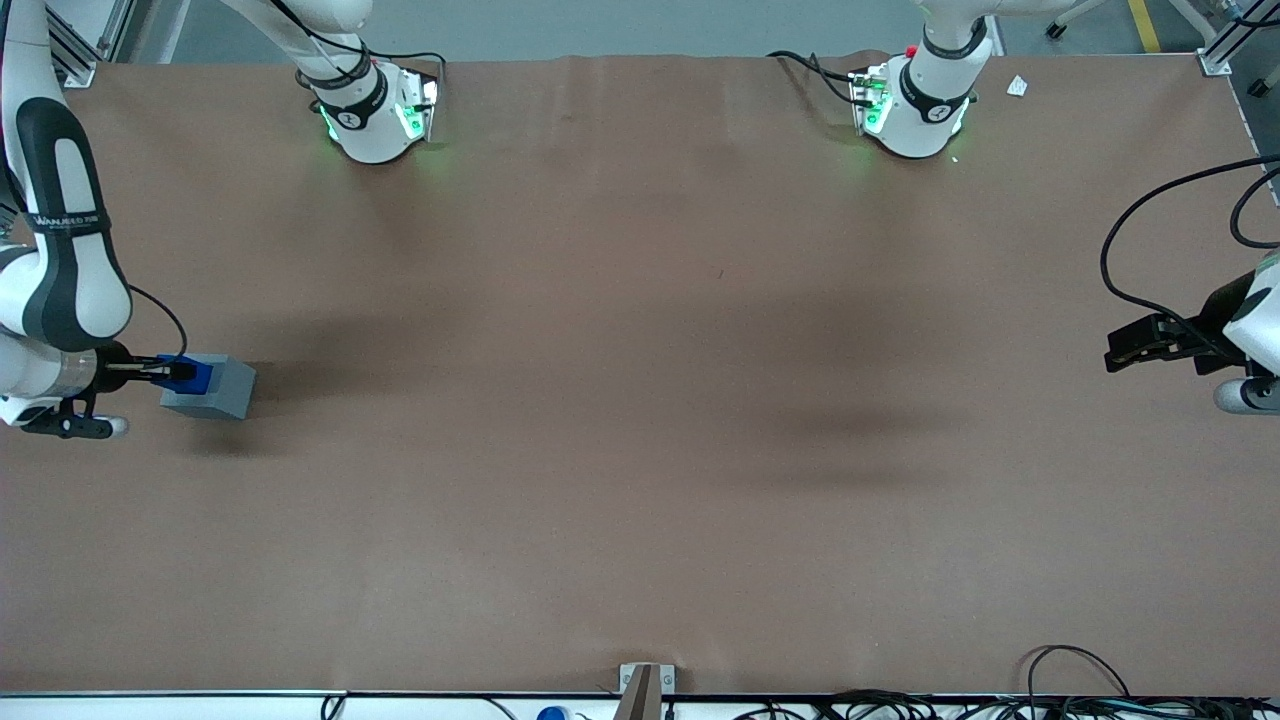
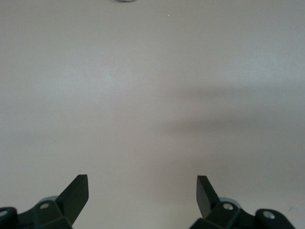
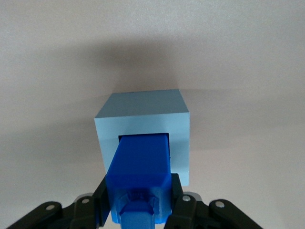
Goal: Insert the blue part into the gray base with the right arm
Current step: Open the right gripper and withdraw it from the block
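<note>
The gray base (image 1: 212, 388) stands on the brown table at the working arm's end. My right arm's gripper (image 1: 178, 371) is shut on the blue part (image 1: 190, 373) and holds it at the base's top face. In the right wrist view the blue part (image 3: 140, 167) has its lower end inside the square hole of the gray base (image 3: 145, 117), while its upper part still stands out of it. The black fingers (image 3: 101, 199) press on both sides of the blue part. The gripper (image 3: 139, 200) sits directly above the base.
The brown table (image 1: 640, 400) stretches wide toward the parked arm's end. Two white arm bases (image 1: 375, 110) with green lights stand along the table edge farthest from the front camera. Cables (image 1: 1060, 680) lie along the edge nearest the camera.
</note>
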Available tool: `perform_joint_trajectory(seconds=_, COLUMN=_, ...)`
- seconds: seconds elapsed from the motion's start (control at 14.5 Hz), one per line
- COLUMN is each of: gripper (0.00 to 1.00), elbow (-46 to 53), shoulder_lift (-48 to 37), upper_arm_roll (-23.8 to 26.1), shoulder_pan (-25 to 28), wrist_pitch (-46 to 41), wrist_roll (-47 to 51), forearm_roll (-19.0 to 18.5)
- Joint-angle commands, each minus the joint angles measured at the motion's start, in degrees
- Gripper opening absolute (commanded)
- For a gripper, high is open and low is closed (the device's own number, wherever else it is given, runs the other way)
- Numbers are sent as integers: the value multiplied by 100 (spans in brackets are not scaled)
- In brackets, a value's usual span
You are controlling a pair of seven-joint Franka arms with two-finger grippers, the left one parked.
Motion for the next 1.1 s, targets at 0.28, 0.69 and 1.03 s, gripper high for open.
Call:
perform_joint_trajectory(seconds=0.28, gripper=100, elbow=79, shoulder_lift=115, upper_arm_roll=113, shoulder_pan=-104, wrist_pitch=45, wrist_roll=14, forearm_roll=-33)
perform_joint_trajectory(seconds=0.69, gripper=100, elbow=1430, shoulder_lift=-8, upper_arm_roll=157, shoulder_pan=106, wrist_pitch=-1929, wrist_roll=76, forearm_roll=81)
perform_joint_trajectory(seconds=1.03, gripper=100, elbow=1529, shoulder_lift=-1061, upper_arm_roll=148, shoulder_pan=405, wrist_pitch=-2539, wrist_roll=285, forearm_roll=117)
